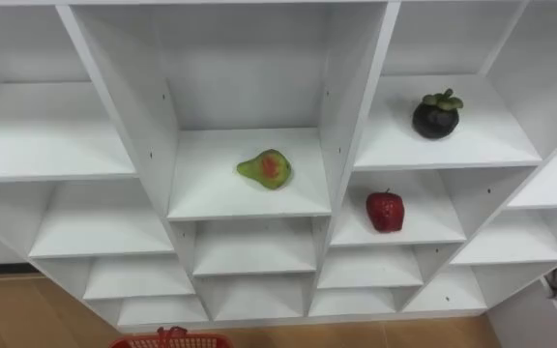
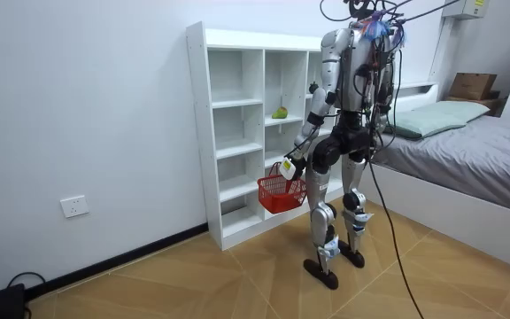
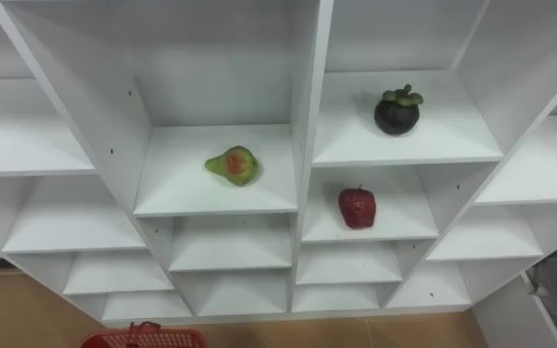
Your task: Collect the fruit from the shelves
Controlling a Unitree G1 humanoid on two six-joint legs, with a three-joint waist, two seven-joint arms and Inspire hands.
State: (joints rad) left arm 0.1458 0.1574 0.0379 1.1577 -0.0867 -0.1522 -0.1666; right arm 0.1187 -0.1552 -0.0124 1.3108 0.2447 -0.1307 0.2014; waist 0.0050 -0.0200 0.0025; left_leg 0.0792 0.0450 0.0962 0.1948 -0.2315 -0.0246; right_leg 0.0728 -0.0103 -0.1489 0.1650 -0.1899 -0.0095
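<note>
At centre frame, the red basket (image 2: pixel 280 190) is clamped by the left robot hand (image 2: pixel 292 166); a green fruit (image 1: pixel 266 168), a red fruit (image 1: pixel 385 211) and a dark fruit (image 1: pixel 436 114) are seen in the closet (image 1: pixel 249 198).

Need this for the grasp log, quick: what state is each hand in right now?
Left hand: shut on the handle of the red plastic mesh basket, which hangs from it.
Right hand: cannot be told.

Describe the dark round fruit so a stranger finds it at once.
Face the white shelving unit; take the column right of centre. There, a dark purple-black round fruit with a green leafy cap sits one shelf above a red fruit; that and the green-red pear-shaped fruit to the left are brighter.
</note>
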